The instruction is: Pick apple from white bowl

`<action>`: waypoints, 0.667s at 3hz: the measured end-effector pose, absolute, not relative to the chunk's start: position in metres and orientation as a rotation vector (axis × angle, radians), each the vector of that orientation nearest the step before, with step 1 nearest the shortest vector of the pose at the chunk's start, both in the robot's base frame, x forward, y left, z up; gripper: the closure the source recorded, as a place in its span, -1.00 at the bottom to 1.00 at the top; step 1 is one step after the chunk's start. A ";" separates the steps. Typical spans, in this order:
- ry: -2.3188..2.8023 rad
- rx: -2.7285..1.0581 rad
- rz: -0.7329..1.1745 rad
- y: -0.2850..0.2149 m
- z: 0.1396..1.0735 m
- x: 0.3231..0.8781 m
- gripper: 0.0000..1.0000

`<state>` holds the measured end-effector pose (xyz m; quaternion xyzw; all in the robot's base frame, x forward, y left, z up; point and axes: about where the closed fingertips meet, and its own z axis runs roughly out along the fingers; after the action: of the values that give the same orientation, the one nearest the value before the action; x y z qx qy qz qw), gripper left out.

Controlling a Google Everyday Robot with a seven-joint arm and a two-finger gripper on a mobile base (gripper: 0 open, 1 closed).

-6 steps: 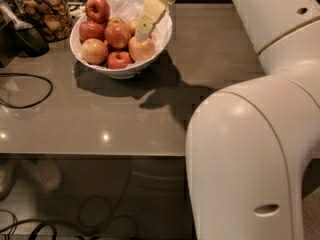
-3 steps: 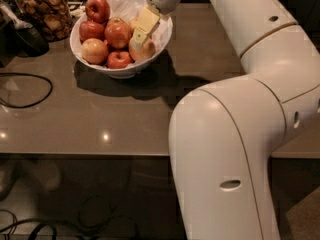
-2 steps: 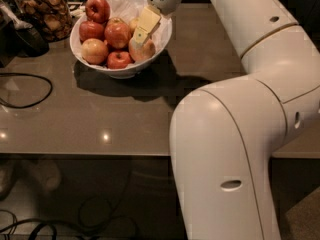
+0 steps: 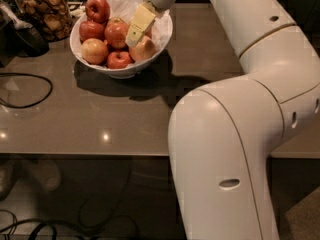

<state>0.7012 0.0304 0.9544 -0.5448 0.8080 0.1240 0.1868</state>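
Our gripper (image 4: pixel 134 36) hangs over the glossy white bowl (image 4: pixel 125 72)'s right side, with the big round pale-peach apple (image 4: pixel 146 49) directly under its tip. Can't tell if it's spread or pinching.

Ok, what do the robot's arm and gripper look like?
The arm is glossy white with fat rounded segments, a thin tan seam and small dark oval slots. The gripper, over the white bowl, is pale yellow and blocky.

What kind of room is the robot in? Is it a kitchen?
Probably a kitchen or office snack area: a white bowl of apples and a glass jar of snacks sit on a smooth counter. The robot's tool is down in the bowl, at a pale apple.
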 end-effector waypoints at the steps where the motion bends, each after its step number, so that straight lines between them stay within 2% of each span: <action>1: 2.255 -1.561 0.369 0.038 0.956 0.697 -0.76; 2: 2.263 -1.567 0.373 0.042 0.953 0.696 -0.82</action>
<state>0.6964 0.0417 0.9529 -0.5549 0.8012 0.1321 0.1811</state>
